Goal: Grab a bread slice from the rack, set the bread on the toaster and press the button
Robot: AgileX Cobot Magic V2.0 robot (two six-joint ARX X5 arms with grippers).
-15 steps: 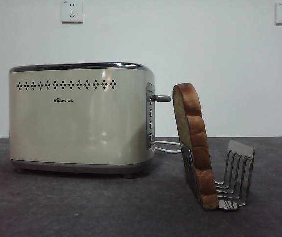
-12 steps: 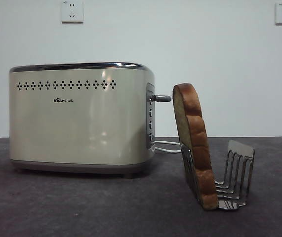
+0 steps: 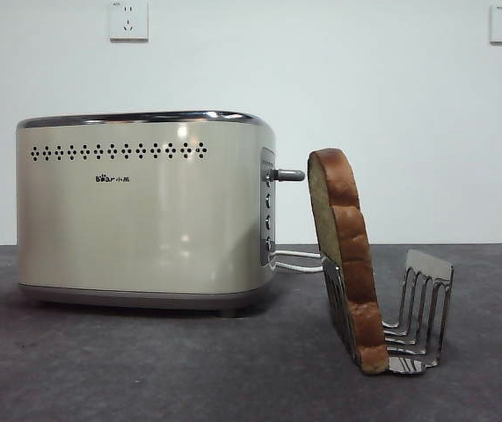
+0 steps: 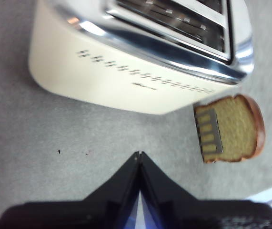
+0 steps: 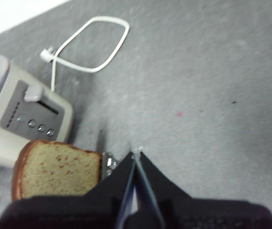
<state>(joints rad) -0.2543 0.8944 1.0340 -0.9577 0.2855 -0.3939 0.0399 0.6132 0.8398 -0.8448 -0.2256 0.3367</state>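
Change since prior frames: none is recorded among the objects in the front view; toaster, bread and rack are found in the same places as half a second earlier. Only a faint dark speck is noted at the upper side edge, too small to identify.
Slice of bread (image 3: 347, 264): found standing on edge in the rack (image 3: 418, 316), at the end nearest the toaster, leaning toward it but apart from it. Not yet lifted.
Toaster (image 3: 145, 211): upright on the table (image 3: 145, 369); both slots are seen empty from the left wrist view.
Button (image 3: 287, 175): the lever knob is seen high on its track, judged not pressed.
Power cord (image 5: 85, 45): seen lying in a loose loop behind the toaster, plug free on the table.
Left gripper (image 4: 139, 154): held above the table in front of the toaster; jaws are pressed together, nothing between them.
Right gripper (image 5: 136, 153): held above the rack, just beside the bread; jaws closed tip to tip, empty.
Task standing: judged at the outset. With nothing moved, the pick is still to be made, and the right jaws would have to be parted first.
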